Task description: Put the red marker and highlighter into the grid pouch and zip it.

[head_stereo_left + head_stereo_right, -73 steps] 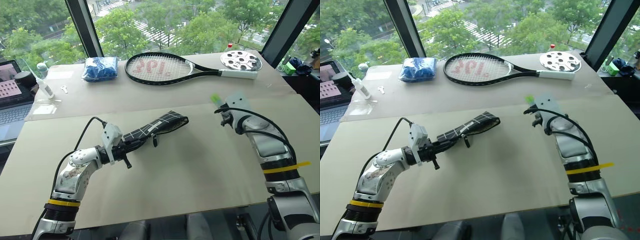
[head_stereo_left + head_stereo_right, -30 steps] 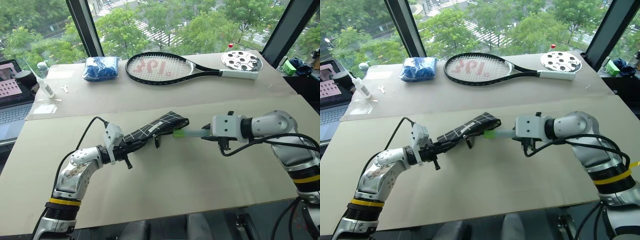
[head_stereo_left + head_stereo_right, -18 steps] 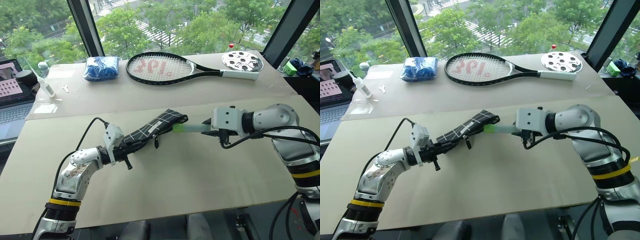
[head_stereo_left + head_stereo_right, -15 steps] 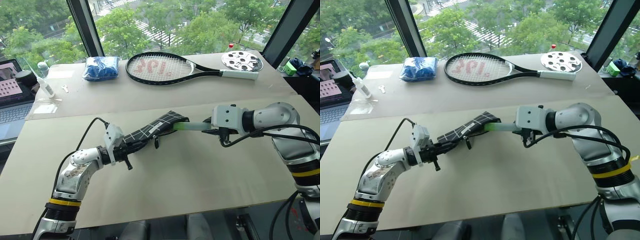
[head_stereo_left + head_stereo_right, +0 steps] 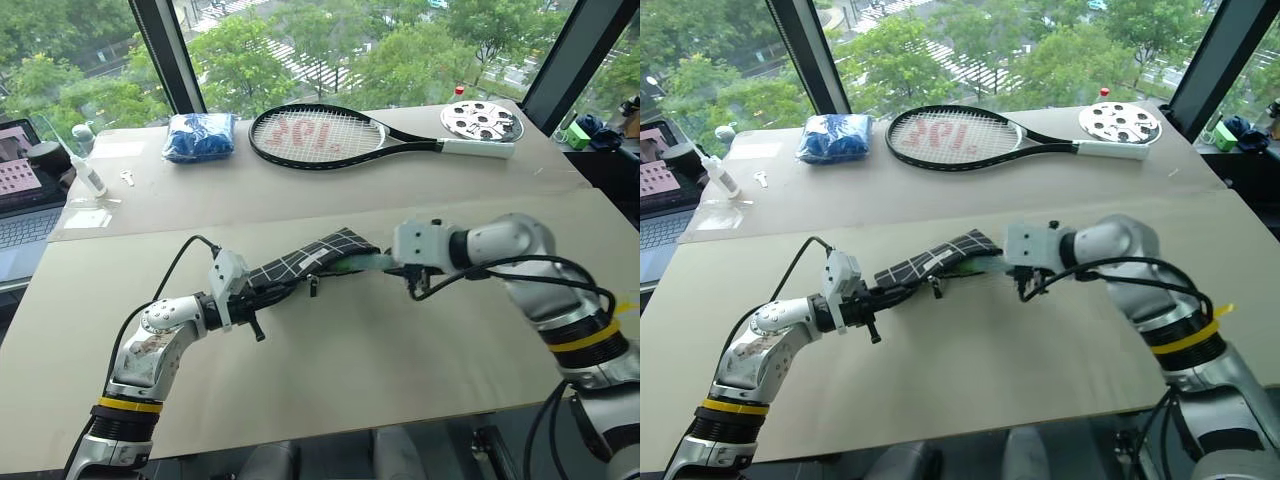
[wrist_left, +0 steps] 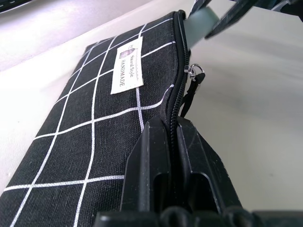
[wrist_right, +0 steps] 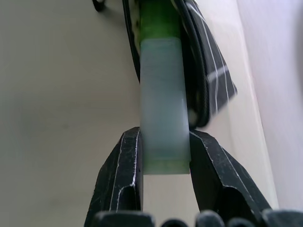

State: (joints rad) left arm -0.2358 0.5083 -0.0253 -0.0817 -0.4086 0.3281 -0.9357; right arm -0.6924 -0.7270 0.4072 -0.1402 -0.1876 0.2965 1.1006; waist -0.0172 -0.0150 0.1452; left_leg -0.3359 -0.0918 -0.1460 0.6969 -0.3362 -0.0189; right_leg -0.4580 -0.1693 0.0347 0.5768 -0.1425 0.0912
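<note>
over on the left, the left gripper (image 5: 257, 297) has its fingers pinched tight on the near end of the grid pouch (image 5: 305, 261), right along the zipper seam, holding it raised off the pale surface (image 5: 330, 370) so it slants up and away toward the right. the pouch's long axis runs from that grip out to its open mouth, and that mouth faces the other arm. moving right, the highlighter (image 7: 162, 118) lies almost in line with the pouch, green cap leading and already nosed in between the lips of the opening, while its pale body sticks out behind. the right gripper (image 7: 163, 158) has its fingers clamped on the very back end of that body, one on each side. so the thing to mind, i'd say, is keeping the pen's length matched to the pouch's length: a push straight along that line should slide it deeper, while any tilt would likely catch the cap on the zipper edge. i can't spot the red marker anywhere.
</note>
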